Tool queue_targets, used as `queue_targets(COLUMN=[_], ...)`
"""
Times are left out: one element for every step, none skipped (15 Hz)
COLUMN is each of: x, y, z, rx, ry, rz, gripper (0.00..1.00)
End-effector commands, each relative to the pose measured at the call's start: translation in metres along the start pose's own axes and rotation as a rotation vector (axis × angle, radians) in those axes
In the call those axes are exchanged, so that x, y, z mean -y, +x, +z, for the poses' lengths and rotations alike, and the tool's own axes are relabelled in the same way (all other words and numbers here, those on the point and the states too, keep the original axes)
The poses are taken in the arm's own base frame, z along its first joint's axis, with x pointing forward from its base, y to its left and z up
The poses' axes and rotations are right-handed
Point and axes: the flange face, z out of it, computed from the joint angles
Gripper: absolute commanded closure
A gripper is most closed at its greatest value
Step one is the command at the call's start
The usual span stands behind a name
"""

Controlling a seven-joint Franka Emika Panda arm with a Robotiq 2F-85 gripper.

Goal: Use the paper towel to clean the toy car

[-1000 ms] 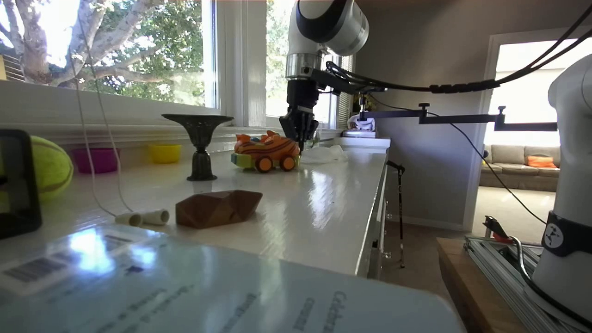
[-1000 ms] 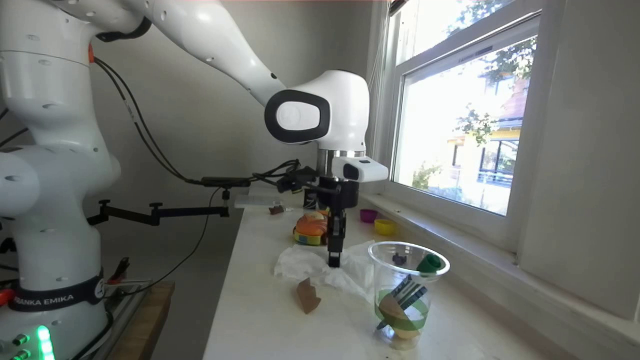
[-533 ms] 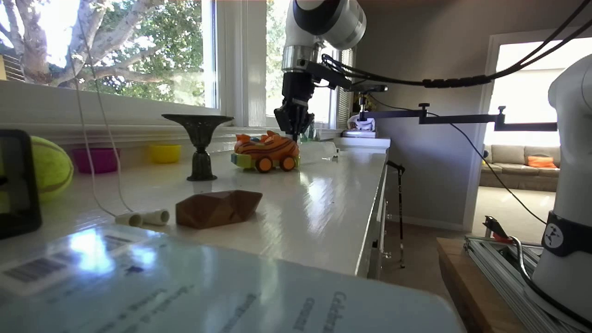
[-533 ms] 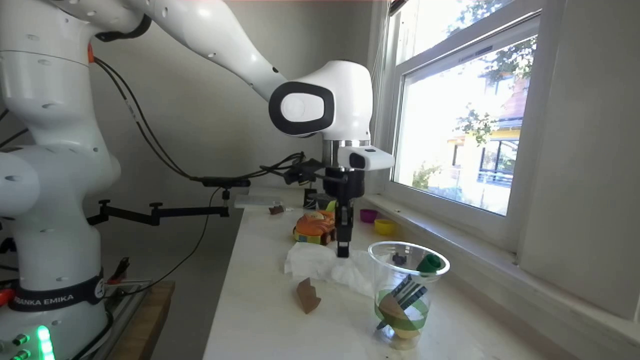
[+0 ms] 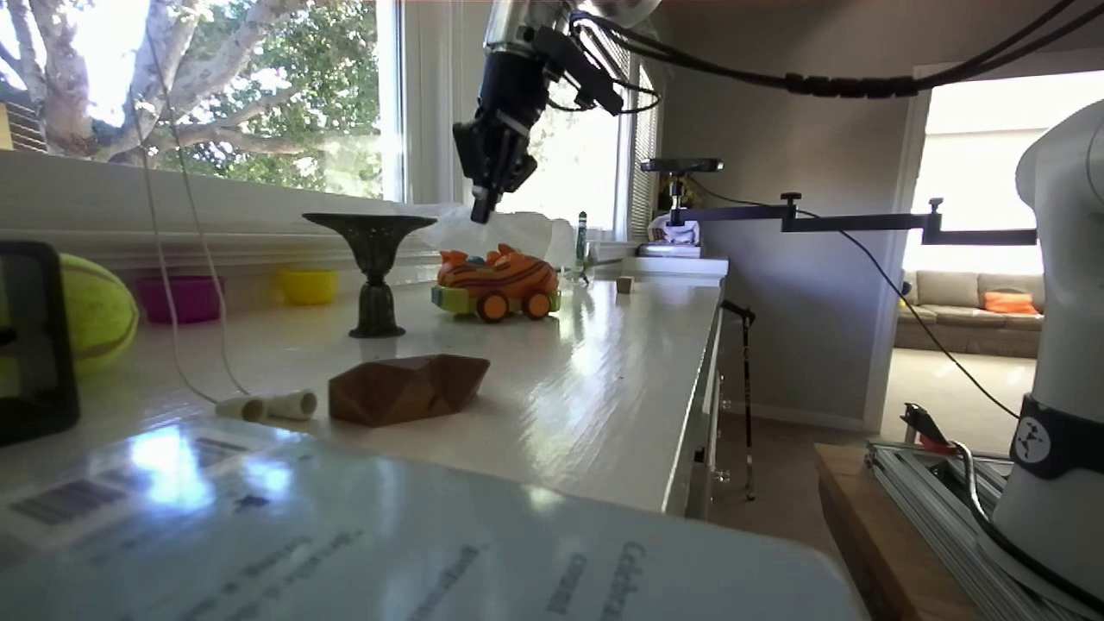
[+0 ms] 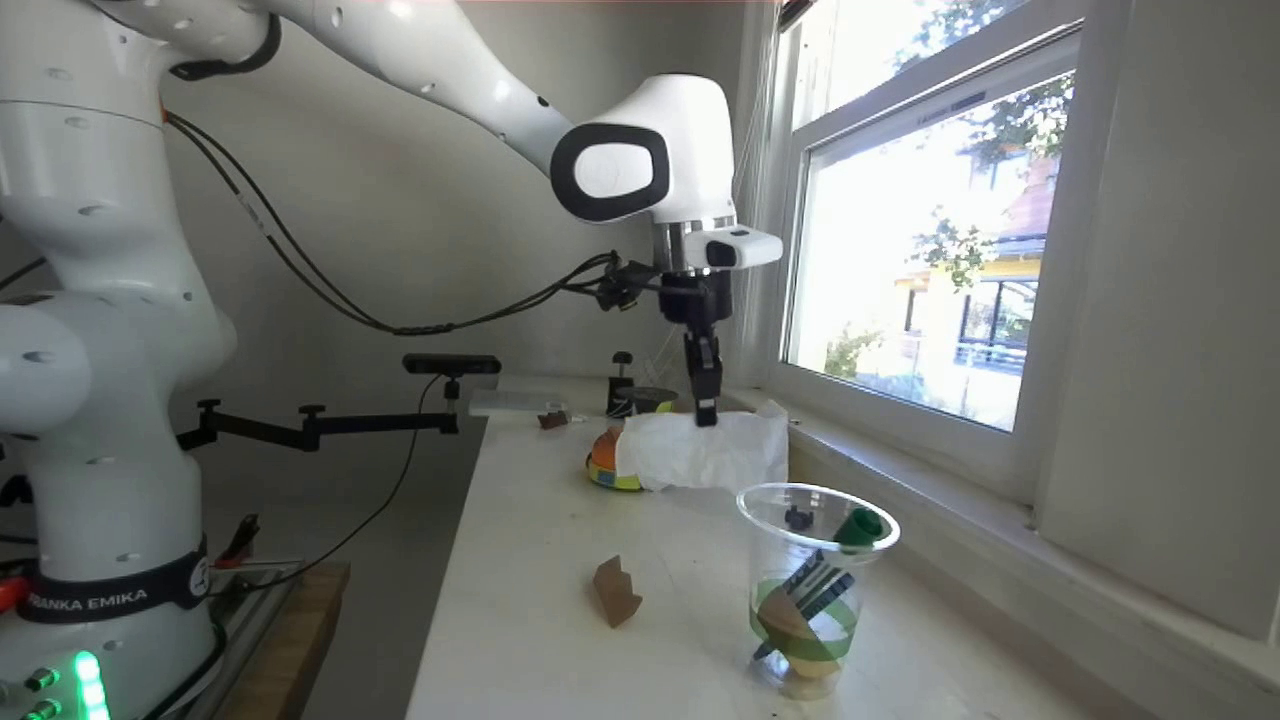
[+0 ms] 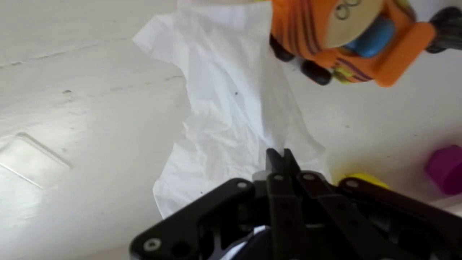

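My gripper [image 7: 279,155] is shut on the white paper towel [image 7: 223,108], and the towel hangs from its fingertips. In an exterior view the gripper [image 6: 706,415] holds the towel [image 6: 730,455] above the counter, hiding much of the orange toy car [image 6: 604,455]. In an exterior view the gripper [image 5: 483,211] is higher than the car [image 5: 498,280], with the towel [image 5: 539,233] spread behind and above the car. In the wrist view the car [image 7: 299,29] is at the top right, beside the towel's edge. Whether towel and car touch, I cannot tell.
A dark goblet [image 5: 373,276] and a brown faceted bowl [image 5: 405,390] stand near the car. Yellow [image 5: 308,286] and purple [image 5: 178,298] cups sit by the window. A clear cup [image 6: 815,600] with items and a brown piece [image 6: 615,592] are at the other end.
My gripper has risen from the counter and moved towards the car, tilting. The towel, earlier lying on the counter, has been lifted with it and now hangs by the car.
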Motion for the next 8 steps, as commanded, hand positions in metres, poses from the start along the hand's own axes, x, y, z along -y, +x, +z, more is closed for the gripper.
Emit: queue_targets(x=[0.040, 0.050, 0.057, 0.061, 0.063, 0.060, 0.054, 0.046], y=[-0.011, -0.017, -0.024, -0.032, -0.037, -0.043, -0.049, -0.055], z=[-0.032, -0.036, -0.041, -0.042, -0.045, -0.046, -0.046, -0.046], rx=[-0.022, -0.016, -0.004, 0.019, 0.040, 0.065, 0.090, 0.116], ry=[0.097, 0.117, 0.133, 0.142, 0.141, 0.135, 0.122, 0.110], rz=[-0.071, -0.091, -0.110, -0.120, -0.125, -0.125, -0.115, -0.104], gripper=[1.00, 1.00, 1.00, 1.00, 1.00, 1.00, 1.00, 1.00])
